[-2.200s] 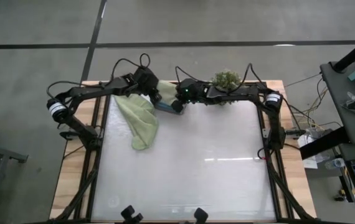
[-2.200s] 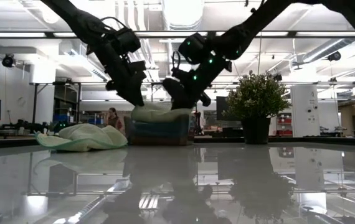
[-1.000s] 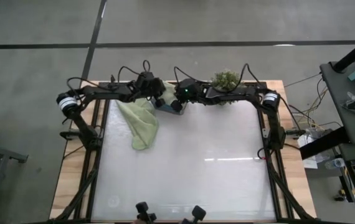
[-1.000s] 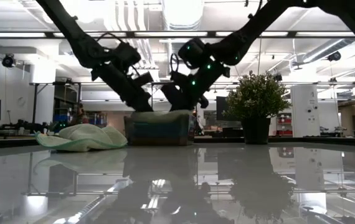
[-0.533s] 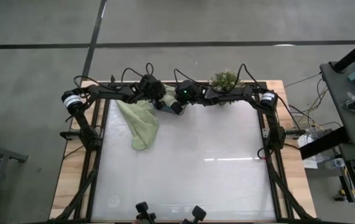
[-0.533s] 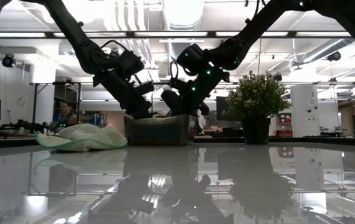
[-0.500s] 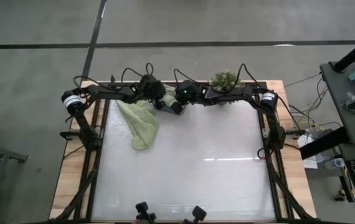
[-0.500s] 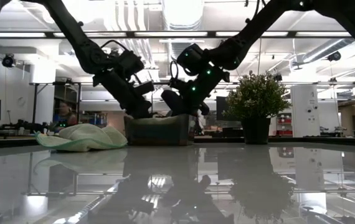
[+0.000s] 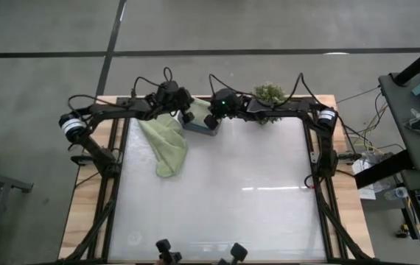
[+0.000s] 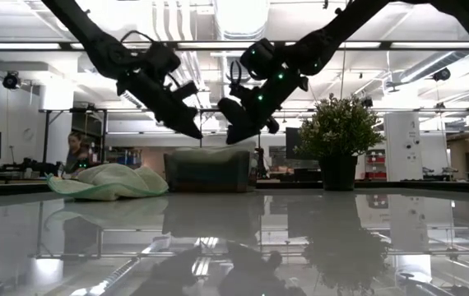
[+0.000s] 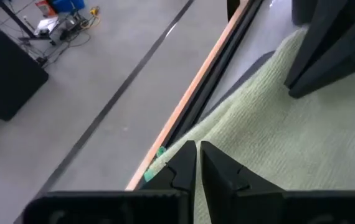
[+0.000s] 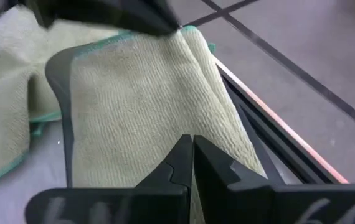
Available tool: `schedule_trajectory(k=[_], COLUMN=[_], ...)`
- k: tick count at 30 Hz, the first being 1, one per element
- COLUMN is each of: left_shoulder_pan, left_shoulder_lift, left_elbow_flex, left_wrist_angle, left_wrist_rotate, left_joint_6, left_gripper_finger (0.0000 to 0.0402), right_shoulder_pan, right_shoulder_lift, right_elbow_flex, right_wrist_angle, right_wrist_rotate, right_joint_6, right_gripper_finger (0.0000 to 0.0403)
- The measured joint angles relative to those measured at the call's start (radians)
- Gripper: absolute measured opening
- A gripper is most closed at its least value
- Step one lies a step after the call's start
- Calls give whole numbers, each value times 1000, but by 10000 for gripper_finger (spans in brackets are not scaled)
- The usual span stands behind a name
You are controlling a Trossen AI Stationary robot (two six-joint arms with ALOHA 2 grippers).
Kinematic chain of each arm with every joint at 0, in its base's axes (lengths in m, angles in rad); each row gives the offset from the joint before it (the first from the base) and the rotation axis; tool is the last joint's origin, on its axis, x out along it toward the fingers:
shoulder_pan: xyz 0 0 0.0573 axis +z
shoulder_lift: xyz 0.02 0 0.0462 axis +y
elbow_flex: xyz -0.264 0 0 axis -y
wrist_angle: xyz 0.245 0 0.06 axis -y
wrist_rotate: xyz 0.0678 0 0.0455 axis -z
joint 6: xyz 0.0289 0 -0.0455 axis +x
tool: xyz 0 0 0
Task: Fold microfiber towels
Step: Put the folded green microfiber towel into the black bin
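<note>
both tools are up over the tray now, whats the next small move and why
Probably swing the left tool toward the loose sage towel lying crumpled beside the tray. A folded towel already sits in the tray, both the left and the right tool hang shut and empty above it, and the crumpled one is still unfolded.

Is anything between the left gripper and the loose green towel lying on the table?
Nothing visible. The left gripper, shut and empty, hangs above the grey tray, which holds a folded green towel. The loose green towel lies beside the tray with only bare table around it. The right gripper hangs over the tray too.
</note>
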Motion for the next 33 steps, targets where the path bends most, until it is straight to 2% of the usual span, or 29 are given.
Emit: schedule_trajectory(k=[10, 22, 27, 33], left_shoulder_pan=[1, 2, 1, 2], left_shoulder_lift=[131, 148, 115, -5], left_elbow_flex=[-5, -4, -2, -9], left_wrist_angle=[21, -1, -25, -83], left_wrist_rotate=[-60, -70, -69, -75], left_joint_6=[-32, -54, -55, -50], left_gripper_finger=[8, 8, 8, 8], right_shoulder_pan=[-7, -8, -8, -8], right_shoulder_lift=[97, 126, 93, 30], right_elbow_flex=[-5, 0, 0, 0], right_wrist_angle=[45, 44, 24, 1], right_wrist_rotate=[-1, -36, -36, -35], right_joint_6=[31, 43, 40, 14], right_gripper_finger=[9, 8, 8, 8])
